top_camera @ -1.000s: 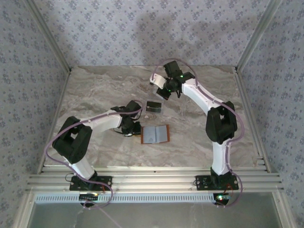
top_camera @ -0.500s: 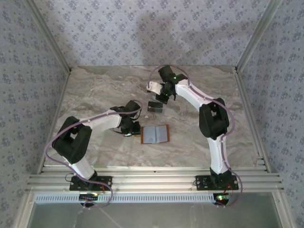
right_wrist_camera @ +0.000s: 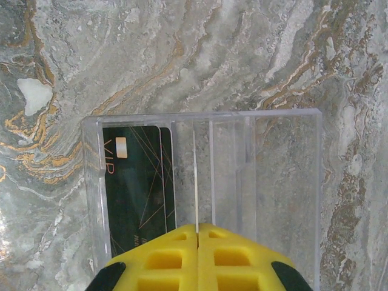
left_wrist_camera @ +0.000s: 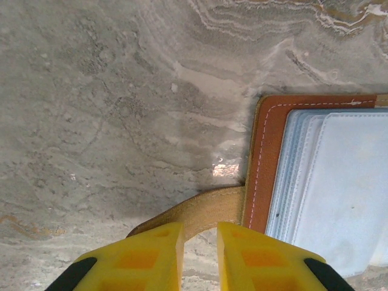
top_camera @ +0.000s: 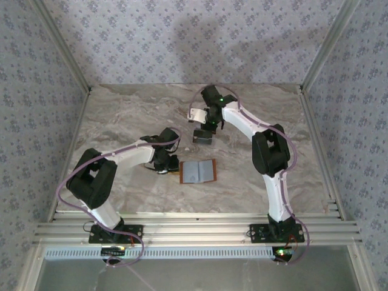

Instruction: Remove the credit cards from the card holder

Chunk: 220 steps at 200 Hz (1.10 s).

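The card holder lies open on the table, its orange-brown border and pale inner face facing up. My left gripper sits at its left edge, fingertips a narrow gap apart and down on the tan strap, with bare table showing between them. My right gripper is shut on a whitish credit card, seen edge-on from the wrist, directly above the clear tray. Two dark credit cards stand in the tray's left slot.
The clear tray has upright dividers and sits on the marble table just beyond the card holder. Patterned walls and metal rails enclose the table on three sides.
My right arm has carried the whitish card nearer and lower, from behind the tray to just above it. The left arm and card holder have not moved.
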### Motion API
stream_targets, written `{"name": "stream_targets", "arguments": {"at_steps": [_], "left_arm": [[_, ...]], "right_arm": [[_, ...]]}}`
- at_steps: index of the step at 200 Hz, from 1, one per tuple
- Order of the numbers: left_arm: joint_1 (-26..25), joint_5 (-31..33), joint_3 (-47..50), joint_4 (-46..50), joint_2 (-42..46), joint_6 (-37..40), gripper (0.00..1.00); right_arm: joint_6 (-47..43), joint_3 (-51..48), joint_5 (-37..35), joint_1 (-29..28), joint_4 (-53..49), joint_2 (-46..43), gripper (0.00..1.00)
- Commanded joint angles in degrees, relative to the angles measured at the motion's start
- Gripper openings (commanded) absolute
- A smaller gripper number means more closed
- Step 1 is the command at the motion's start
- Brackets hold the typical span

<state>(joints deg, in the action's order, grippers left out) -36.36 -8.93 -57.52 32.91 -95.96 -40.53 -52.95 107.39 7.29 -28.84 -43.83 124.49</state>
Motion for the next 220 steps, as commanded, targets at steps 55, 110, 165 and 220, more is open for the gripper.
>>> {"name": "stream_targets", "arguments": {"at_steps": [55, 110, 165, 220], "left_arm": [[0.58, 0.39, -0.29, 1.54, 2.23, 0.2, 0.22], [0.5, 0.45, -0.05, 1.55, 2.37, 0.16, 0.22], [0.65, 0.44, -0.05, 1.55, 2.45, 0.02, 0.22], [0.65, 0.41, 0.04, 1.53, 2.62, -0.05, 0.22]], "right_arm": [[-6.88, 4.75, 3.68, -1.92, -10.07, 3.87, 0.0], [-6.78, 4.83, -0.81, -1.8, -6.4, 3.89, 0.17], [-5.65, 1.97, -3.45, -1.36, 1.61, 0.68, 0.24], [-4.91, 0.51, -4.08, -1.14, 4.15, -0.92, 0.25]]}}
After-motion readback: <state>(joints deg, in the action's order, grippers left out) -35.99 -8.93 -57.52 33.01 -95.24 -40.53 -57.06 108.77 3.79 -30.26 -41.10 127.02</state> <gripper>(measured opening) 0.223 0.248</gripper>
